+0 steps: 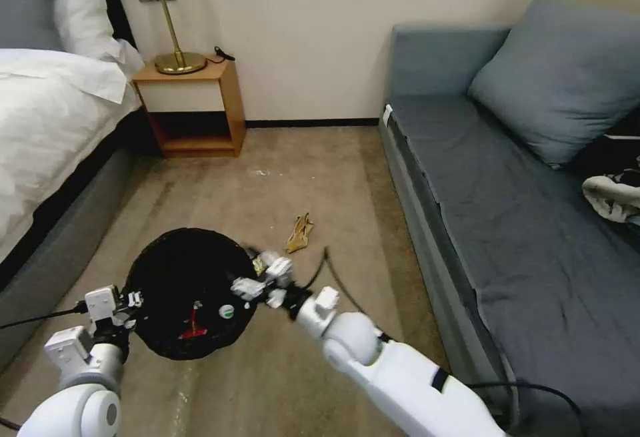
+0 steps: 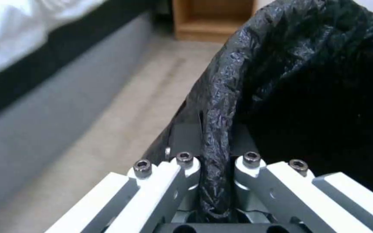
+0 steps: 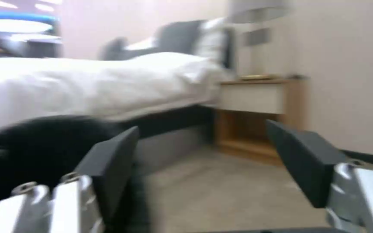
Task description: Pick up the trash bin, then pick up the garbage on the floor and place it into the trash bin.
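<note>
The trash bin (image 1: 175,270), round and lined with a crinkly black bag, hangs in front of me. My left gripper (image 1: 131,301) is shut on its near-left rim, and in the left wrist view the bag-covered rim (image 2: 216,136) is pinched between the jaws. My right gripper (image 1: 264,277) hovers open over the bin's right rim, with nothing between its dark fingers (image 3: 108,161). A small yellow wrapper (image 1: 259,265) shows at the rim beside it. Inside the bin lie a red wrapper (image 1: 193,327) and a bottle's white cap (image 1: 227,311). A crumpled tan wrapper (image 1: 300,232) lies on the carpet beyond the bin.
A bed (image 1: 47,123) runs along the left. A wooden nightstand (image 1: 193,107) with a lamp (image 1: 175,37) stands at the back wall. A grey sofa (image 1: 507,177) lines the right side. Open carpet (image 1: 300,170) lies between them.
</note>
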Controlling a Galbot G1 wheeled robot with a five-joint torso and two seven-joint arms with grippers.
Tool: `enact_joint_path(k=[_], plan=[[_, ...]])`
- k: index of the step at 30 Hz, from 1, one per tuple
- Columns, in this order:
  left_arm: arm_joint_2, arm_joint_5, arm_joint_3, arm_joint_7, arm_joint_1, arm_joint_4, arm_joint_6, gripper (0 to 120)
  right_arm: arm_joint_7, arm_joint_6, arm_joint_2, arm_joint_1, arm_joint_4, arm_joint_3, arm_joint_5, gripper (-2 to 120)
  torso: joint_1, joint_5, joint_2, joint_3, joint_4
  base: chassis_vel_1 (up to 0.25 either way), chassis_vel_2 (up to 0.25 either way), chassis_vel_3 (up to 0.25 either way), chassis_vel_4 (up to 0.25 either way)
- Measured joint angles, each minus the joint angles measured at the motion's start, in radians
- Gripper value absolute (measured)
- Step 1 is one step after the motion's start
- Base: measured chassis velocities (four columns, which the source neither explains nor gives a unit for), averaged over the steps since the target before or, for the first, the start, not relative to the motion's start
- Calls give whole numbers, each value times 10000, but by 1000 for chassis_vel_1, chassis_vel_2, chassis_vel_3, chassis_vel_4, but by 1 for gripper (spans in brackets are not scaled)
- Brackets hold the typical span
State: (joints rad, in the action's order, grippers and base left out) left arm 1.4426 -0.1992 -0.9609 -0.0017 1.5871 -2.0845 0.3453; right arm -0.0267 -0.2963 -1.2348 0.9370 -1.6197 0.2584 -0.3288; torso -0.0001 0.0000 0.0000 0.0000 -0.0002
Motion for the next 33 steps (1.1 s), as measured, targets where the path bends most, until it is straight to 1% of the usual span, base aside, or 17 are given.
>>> enact_joint_path(k=[1, 2, 3, 4, 5, 7, 8, 9, 11, 13, 15, 16, 19, 26, 30, 32, 33], plan=[[0, 0, 0, 0, 0, 0, 0, 5, 0, 0, 0, 0, 0, 0, 0, 81, 0, 0, 0, 0, 0, 0, 0, 0, 0], [-94, 440, -36, -23, -31, 210, -207, 5, 346, 87, 315, 407, -402, -364, 218, 88, 1, -3, 0, 0, 1, 0, 0, 0, 0], [-183, 701, -75, -43, -46, 349, -329, 5, 523, 95, 495, 734, -628, -712, 447, 90, 0, 0, 0, 0, 1, 0, 0, 0, 0], [-183, 701, -75, -43, -46, 349, -329, 5, 523, 95, 495, 734, -628, -712, 447, 90, 0, 0, 0, 0, 1, 0, 0, 0, 0], [-278, 906, -120, -67, -48, 482, -439, 5, 672, 34, 651, 1266, -847, -1389, 986, 96, 0, 1, 0, 0, 1, 0, 0, 0, 0], [-337, 1176, -150, -73, -37, 619, -618, 5, 774, -152, 689, 1799, -919, -2082, 1529, 99, 0, 0, 1, -1, 0, 0, 0, 0, 0], [-379, 1519, -181, -73, -11, 743, -843, 5, 982, -306, 669, 2304, -936, -2586, 1830, 99, 0, 0, 0, 0, -1, 0, 0, 0, 0], [-379, 1519, -181, -73, -11, 743, -843, 5, 982, -306, 669, 2304, -936, -2586, 1830, 99, 0, 0, 0, 0, -1, 0, 0, 0, 0], [-423, 1783, -229, -78, 33, 817, -1057, 5, 1393, -512, 483, 2991, -997, -3146, 2096, 100, 0, 0, 1, 0, 2, 0, 0, 0, 0], [-436, 1803, -247, -80, 45, 824, -1084, 5, 1503, -567, 411, 3155, -1001, -3268, 2184, 100, 0, 0, 0, 0, 2, 0, 0, 0, 0], [-500, 1796, -305, -82, 56, 827, -1174, 5, 2185, -752, -58, 3832, -1003, -3915, 2874, 100, 1, 0, 0, 0, 3, 0, 0, 0, 0], [-500, 1796, -305, -82, 56, 827, -1174, 5, 2185, -752, -58, 3832, -1003, -3915, 2874, 100, 1, 0, 0, 0, 3, 0, 0, 0, 0], [-581, 1676, -350, -82, 78, 824, -1226, 5, 2992, -691, -507, 4543, -1003, -4523, 3646, 100, 0, -1, 0, 0, 1, 0, 0, 0, 0], [-552, 1613, -332, -82, 101, 786, -1272, 5, 3069, -829, -516, 4927, -1031, -4641, 3673, 100, 1, 0, 1, 0, 2, 0, 0, 0, 0], [-514, 1592, -271, -74, 106, 781, -1286, 5, 2807, -878, -501, 4985, -1070, -4700, 3658, 100, 0, -1, 0, 0, 2, 0, 0, 0, 0], [-514, 1236, -256, -8, 139, 638, -1248, 5, 2458, -740, -518, 4984, -1160, -4650, 3499, 100, 1, -1, 0, 0, 3, 0, 0, 0, 0], [-514, 1236, -256, -8, 139, 638, -1248, 5, 2458, -740, -518, 4984, -1160, -4650, 3499, 100, 1, -1, 0, 0, 3, 0, 0, 0, 0]])
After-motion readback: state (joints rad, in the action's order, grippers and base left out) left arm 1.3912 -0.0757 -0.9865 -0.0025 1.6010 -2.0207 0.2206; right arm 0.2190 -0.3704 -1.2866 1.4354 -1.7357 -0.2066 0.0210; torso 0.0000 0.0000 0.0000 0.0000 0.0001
